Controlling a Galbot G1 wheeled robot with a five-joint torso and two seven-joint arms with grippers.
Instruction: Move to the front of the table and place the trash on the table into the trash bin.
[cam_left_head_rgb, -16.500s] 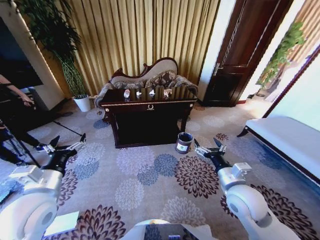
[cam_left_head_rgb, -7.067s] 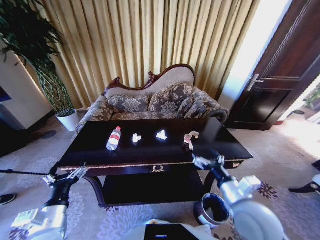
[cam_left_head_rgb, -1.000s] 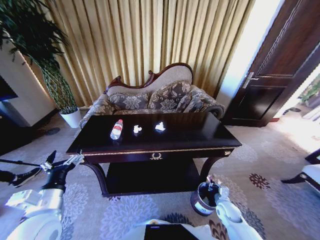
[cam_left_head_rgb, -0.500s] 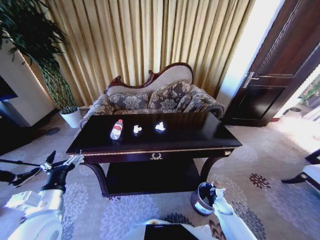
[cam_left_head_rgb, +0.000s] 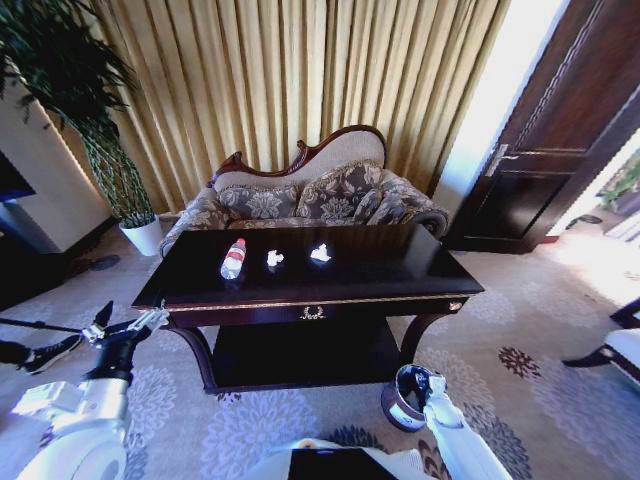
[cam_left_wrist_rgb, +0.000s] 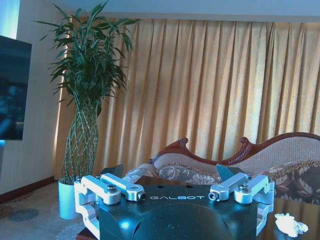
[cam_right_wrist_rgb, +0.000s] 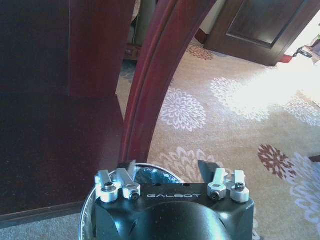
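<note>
right pincer (cam_right_wrist_rgb: 167, 172) spread wide, holding nothing, low over the trash bin (cam_left_head_rgb: 407, 397) by the counter (cam_left_head_rgb: 400, 268) leg | left pincer (cam_left_head_rgb: 124, 322) spread, waiting at counter's left corner | still on counter: bottle (cam_left_head_rgb: 233, 258), two paper wads (cam_left_head_rgb: 274, 258) | step: one drop looks finished | next: lift, reach for another piece

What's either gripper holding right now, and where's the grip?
Nothing. The left gripper is open and empty beside the dark mahogany table; the right gripper is open and empty over the round silver-rimmed trash bin.
</note>
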